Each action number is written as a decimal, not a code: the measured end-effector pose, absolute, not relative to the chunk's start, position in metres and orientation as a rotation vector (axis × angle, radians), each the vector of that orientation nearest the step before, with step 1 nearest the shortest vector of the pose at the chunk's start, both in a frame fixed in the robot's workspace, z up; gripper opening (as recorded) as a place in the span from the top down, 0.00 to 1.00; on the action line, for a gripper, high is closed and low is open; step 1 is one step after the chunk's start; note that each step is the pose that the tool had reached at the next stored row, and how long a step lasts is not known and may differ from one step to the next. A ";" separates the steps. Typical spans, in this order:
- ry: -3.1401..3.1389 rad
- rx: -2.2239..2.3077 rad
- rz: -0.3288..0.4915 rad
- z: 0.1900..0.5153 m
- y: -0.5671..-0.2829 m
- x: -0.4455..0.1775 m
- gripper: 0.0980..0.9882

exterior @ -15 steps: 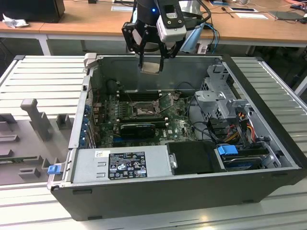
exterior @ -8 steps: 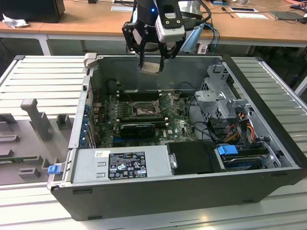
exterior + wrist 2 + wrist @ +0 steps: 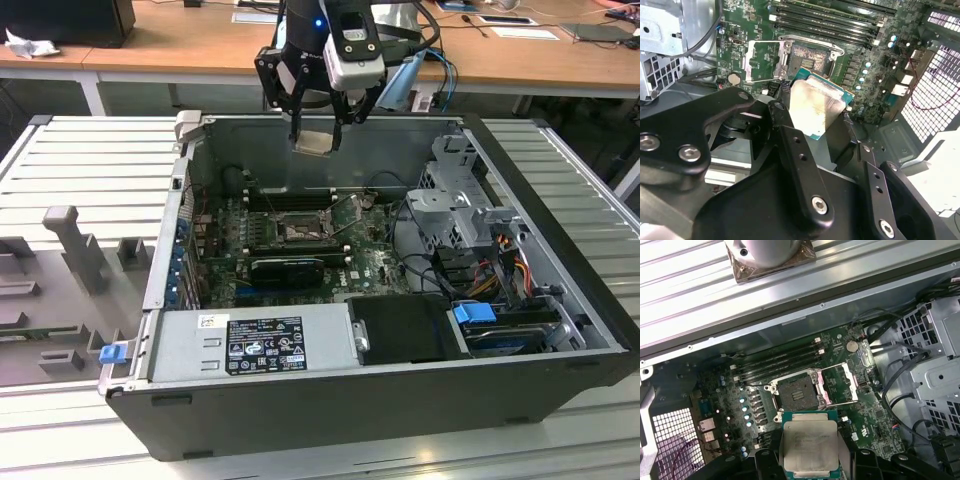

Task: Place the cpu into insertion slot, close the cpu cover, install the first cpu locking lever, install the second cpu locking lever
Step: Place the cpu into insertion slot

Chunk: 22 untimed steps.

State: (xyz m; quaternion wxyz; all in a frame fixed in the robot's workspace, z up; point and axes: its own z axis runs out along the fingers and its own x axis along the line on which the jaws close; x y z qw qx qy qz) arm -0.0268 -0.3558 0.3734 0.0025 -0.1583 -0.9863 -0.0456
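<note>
My gripper [image 3: 315, 140] hangs above the motherboard in the open computer case, shut on the cpu [image 3: 313, 143], a flat square chip with a pale metal face. In the second wrist view the cpu [image 3: 816, 106] [image 3: 809, 445] sits tilted between the black fingers [image 3: 790, 145], well above the board. The insertion slot [image 3: 300, 231] [image 3: 797, 393] [image 3: 807, 57] lies open in the middle of the green motherboard, its dark square bare. The cpu cover [image 3: 839, 382] [image 3: 765, 61] is flipped up beside the slot. Thin wire levers [image 3: 832, 402] stand raised around the socket.
Long black memory slots [image 3: 777, 362] run along the far side of the socket. A black graphics card [image 3: 288, 268] lies nearer the front. A drive cage with cables [image 3: 470, 215] fills the exterior view's right, and a power supply [image 3: 255, 342] lines the case's front edge.
</note>
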 end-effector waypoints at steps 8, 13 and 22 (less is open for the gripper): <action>-3.086 -0.552 -0.143 0.373 -0.356 -0.027 0.52; -3.080 -0.589 -0.144 0.373 -0.356 -0.027 0.52; -3.062 -0.692 -0.144 0.373 -0.356 -0.027 0.52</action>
